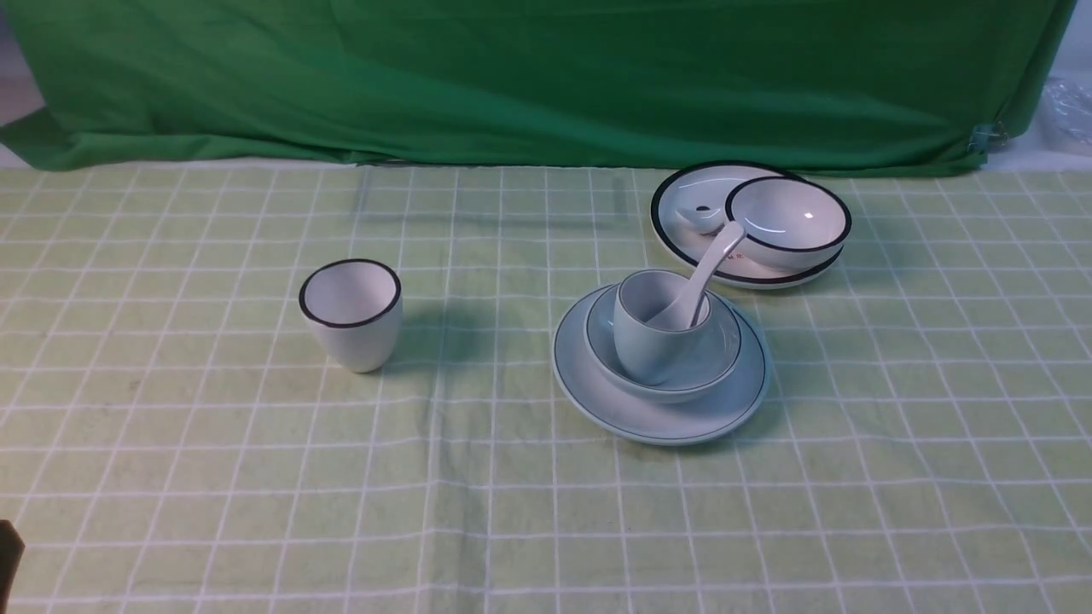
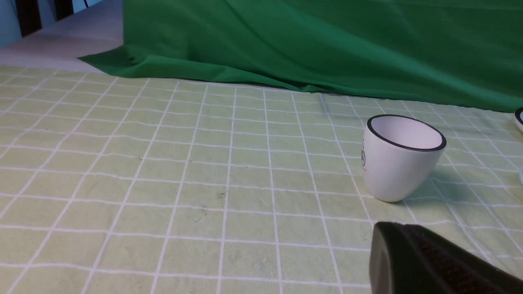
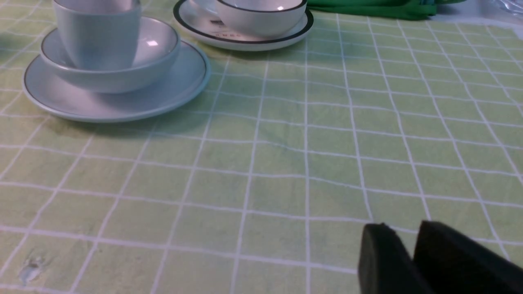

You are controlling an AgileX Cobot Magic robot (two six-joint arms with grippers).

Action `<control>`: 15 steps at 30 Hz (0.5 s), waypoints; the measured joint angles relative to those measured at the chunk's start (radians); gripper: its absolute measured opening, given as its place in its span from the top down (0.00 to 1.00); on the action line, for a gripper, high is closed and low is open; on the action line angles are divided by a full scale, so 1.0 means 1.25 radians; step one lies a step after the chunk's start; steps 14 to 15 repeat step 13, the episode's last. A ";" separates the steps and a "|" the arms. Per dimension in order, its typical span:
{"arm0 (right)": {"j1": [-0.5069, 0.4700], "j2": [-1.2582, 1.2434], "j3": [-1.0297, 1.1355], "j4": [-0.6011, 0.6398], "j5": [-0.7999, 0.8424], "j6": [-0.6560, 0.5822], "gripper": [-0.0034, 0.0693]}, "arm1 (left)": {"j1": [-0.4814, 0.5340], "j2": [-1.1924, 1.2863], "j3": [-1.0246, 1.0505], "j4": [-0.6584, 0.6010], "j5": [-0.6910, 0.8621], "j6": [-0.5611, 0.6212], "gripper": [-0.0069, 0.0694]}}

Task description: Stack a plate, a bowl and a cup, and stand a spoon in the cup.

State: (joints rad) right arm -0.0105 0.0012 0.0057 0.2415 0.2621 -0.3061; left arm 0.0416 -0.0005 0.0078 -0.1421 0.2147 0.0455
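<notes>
- Right gripper (image 3: 408, 261): fingers nearly closed, holding nothing; left gripper (image 2: 433, 261): fully closed.
- Plate (image 1: 597, 384), bowl (image 1: 721, 345), cup (image 1: 648, 341) stacked just right of centre; spoon (image 1: 708, 273) leans toward one o'clock.
- Likely rigid, slick, breakable ceramic; grip the spoon's handle.

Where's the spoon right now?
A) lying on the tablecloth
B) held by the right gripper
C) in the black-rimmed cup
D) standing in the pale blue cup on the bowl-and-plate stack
D: in the front view the spoon leans out of the pale blue cup, which sits in the bowl on the plate; the black-rimmed cup is empty.
</notes>
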 joint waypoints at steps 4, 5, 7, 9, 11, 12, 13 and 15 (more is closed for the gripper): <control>0.000 0.000 0.000 0.000 -0.001 0.000 0.71 | 0.000 0.000 0.000 0.000 0.000 0.001 0.90; 0.000 0.000 0.000 0.000 -0.001 0.000 0.71 | 0.000 0.000 0.000 0.000 0.000 0.001 0.90; 0.000 0.000 0.000 0.000 -0.001 0.000 0.70 | 0.000 0.000 0.000 0.000 0.000 0.001 0.90; 0.000 0.000 0.000 0.000 -0.001 0.000 0.70 | 0.000 0.000 0.000 0.000 0.000 0.001 0.90; 0.000 0.000 0.000 0.000 -0.001 0.000 0.69 | 0.000 0.000 0.000 0.000 0.000 0.001 0.90; 0.000 0.000 0.000 0.000 -0.001 0.000 0.69 | 0.000 0.000 0.000 0.000 0.000 0.001 0.90; 0.000 0.000 0.000 0.000 -0.001 0.000 0.69 | 0.000 0.000 0.000 0.000 0.000 0.001 0.90; 0.000 0.000 0.000 0.000 -0.001 0.000 0.69 | 0.000 0.000 0.000 0.000 0.000 0.001 0.90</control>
